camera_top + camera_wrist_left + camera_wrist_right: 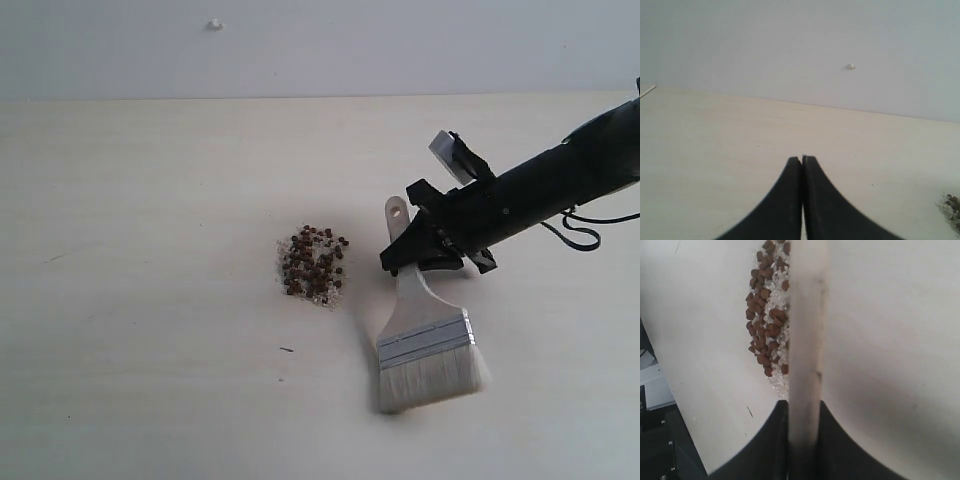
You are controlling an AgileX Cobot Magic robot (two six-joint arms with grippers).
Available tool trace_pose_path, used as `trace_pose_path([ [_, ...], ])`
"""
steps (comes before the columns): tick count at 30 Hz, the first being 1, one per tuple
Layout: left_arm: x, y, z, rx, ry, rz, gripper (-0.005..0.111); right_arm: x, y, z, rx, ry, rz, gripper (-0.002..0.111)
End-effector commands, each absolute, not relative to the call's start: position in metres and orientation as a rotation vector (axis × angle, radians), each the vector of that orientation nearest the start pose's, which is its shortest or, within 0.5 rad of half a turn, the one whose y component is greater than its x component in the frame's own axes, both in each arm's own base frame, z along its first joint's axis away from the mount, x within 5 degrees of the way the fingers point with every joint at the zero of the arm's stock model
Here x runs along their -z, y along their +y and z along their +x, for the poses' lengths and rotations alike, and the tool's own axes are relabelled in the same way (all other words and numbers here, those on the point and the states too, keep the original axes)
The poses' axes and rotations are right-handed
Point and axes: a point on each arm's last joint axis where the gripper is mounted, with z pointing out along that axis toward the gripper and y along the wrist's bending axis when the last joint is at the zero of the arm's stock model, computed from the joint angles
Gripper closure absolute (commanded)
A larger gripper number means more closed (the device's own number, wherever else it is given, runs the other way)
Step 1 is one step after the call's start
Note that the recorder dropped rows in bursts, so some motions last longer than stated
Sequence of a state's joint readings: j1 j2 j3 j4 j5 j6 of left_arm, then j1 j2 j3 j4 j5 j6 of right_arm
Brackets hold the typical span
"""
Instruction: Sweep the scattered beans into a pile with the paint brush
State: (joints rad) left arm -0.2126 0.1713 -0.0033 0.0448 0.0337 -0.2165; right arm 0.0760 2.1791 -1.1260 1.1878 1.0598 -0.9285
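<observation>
The reddish-brown beans (314, 264), mixed with whitish grains, lie bunched in one small patch at the table's middle; the right wrist view shows them (767, 330) close beside the brush handle, and a few (953, 204) edge into the left wrist view. The paint brush (425, 340) lies right of the patch, bristles toward the front, its holed handle end pointing back. My right gripper (420, 255) is shut on the pale handle (807, 340). My left gripper (802, 159) is shut on nothing, high over bare table, and is out of the exterior view.
The pale wooden table (150, 200) runs back to a light wall. A small white fleck (214, 24) sits on that wall. A thin dark speck (287, 349) lies on the table in front of the beans. Cables (585, 235) hang off the right arm.
</observation>
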Motion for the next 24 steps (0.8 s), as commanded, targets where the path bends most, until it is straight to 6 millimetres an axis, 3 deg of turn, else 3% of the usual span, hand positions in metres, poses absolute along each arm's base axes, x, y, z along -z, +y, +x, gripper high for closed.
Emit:
trace_pose_path([
  [1,-0.200,-0.014,0.068,0.287,1.685,0.029,0.107,-0.088,0.101,0.350,-1.434,2.773,-0.199,0.107],
  [8,-0.200,-0.014,0.068,0.287,1.685,0.029,0.107,-0.094,0.100,0.353,-1.376,2.747,-0.220,0.083],
  [15,-0.200,-0.014,0.068,0.287,1.685,0.029,0.107,-0.121,0.093,0.364,-1.166,2.665,-0.208,0.061],
  [24,-0.200,-0.014,0.068,0.287,1.685,0.029,0.107,-0.172,0.068,0.373,-0.664,2.572,-0.076,0.056],
])
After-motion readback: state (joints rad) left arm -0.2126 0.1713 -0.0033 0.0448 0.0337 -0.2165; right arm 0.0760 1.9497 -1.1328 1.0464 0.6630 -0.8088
